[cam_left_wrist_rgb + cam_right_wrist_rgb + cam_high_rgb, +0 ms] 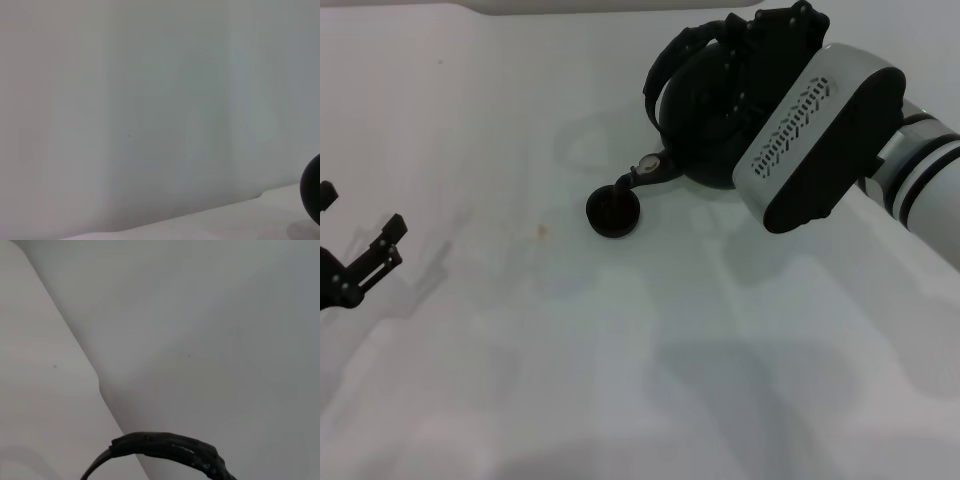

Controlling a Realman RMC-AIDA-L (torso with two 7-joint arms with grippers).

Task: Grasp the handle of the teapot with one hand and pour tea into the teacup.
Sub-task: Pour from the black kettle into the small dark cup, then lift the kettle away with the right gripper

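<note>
The matte black teapot [705, 110] is lifted and tipped toward my left. Its short spout with the silver piece [647, 166] hangs just over the small black teacup [613, 212] on the white table. My right gripper [768, 38] is at the teapot's top, shut on the thick black hoop handle [665, 62]. The fingers show beyond the wrist housing. An arc of the handle also shows in the right wrist view [170, 447]. My left gripper [360, 218] is open and empty at the table's far left, well away from the teacup.
The white table [570, 350] spreads out in front of and left of the teacup, with a small brownish stain [543, 231] on it. In the left wrist view a dark round shape [312, 195] sits at the edge.
</note>
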